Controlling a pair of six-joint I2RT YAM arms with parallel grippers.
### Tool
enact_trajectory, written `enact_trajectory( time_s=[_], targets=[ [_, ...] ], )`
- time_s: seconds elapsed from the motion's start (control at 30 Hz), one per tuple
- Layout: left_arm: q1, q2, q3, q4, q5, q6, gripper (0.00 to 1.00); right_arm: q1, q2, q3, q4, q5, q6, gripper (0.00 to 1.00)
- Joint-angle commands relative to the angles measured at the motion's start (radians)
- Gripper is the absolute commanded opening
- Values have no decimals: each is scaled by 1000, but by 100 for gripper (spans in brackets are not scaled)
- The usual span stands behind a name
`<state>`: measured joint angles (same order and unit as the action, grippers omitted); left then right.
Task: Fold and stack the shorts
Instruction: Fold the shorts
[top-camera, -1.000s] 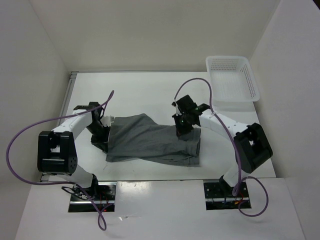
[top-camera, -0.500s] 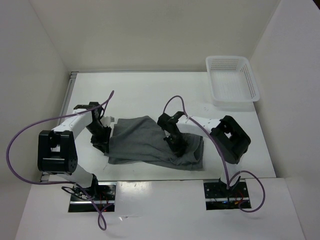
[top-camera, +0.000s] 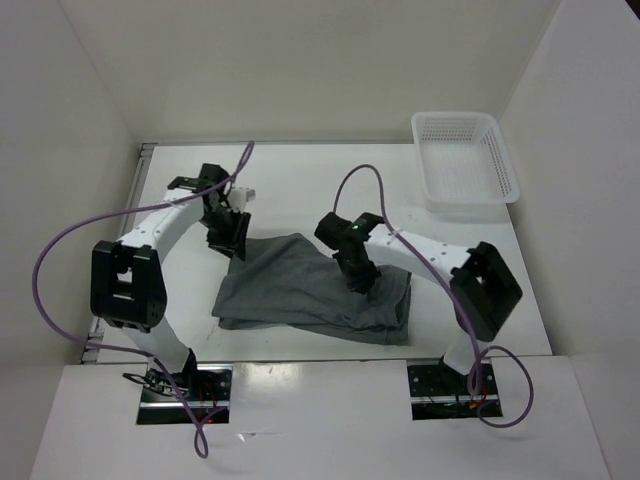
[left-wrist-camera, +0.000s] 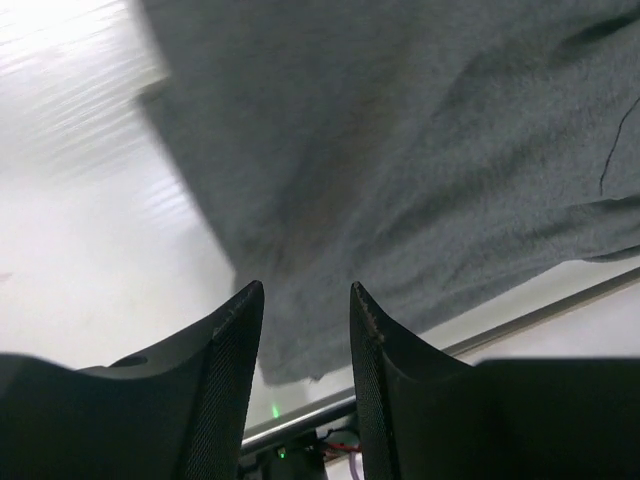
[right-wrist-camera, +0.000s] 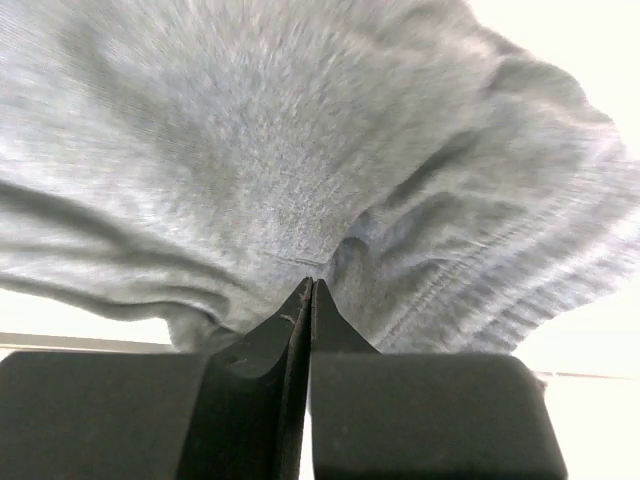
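The left arm (top-camera: 165, 215) and right arm (top-camera: 425, 250) wear white shells with boxy black joints. A purple cable (top-camera: 360, 167) loops off each. The left pincer (left-wrist-camera: 305, 300) and right pincer (right-wrist-camera: 307, 290) have black wedge fingers.

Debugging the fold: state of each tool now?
Left tool: open, empty.
Right tool: closed, tips against the grey fabric shorts; pinch unclear.

Lighting and picture quality: bright, diffuse, white surroundings.
Top view: sharp throughout, evenly lit from overhead; counter (top-camera: 300, 180) near-white, with a soft, narrow shadow along the lower edge of the shorts (top-camera: 300, 285). Left wrist view: counter blown out to glare at upper left and streaked with blur; fabric soft; left gripper fingers (left-wrist-camera: 225, 380) dark and out of focus at the bottom. Right wrist view: fabric crisp at centre, smeared toward the left and right edges; right gripper fingers (right-wrist-camera: 270, 345) in near-silhouette.
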<state>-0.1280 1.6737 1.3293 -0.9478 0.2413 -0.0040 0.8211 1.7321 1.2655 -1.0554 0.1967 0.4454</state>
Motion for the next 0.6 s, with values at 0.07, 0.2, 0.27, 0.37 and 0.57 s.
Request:
enact_trajectory(
  time_s=[0.07,0.2,0.27,0.37,0.57],
  targets=[
    [-64,75,-81,150,16,4,46,-62,-86,-106,149,26,104,0],
    [-73,100,-131,257,41,4,44,-72,-14,-97,222,52,93,0],
    [-73,126,-154,308,-25,4,42,-85,56,-106,271,41,82,0],
    [-61,144,-166,385,-19,4,39,-94,125,-106,325,93,49,0],
    [-7,208,-99,498,-46,4,38,-206,270,113,432,150,-45,0]
  ],
)
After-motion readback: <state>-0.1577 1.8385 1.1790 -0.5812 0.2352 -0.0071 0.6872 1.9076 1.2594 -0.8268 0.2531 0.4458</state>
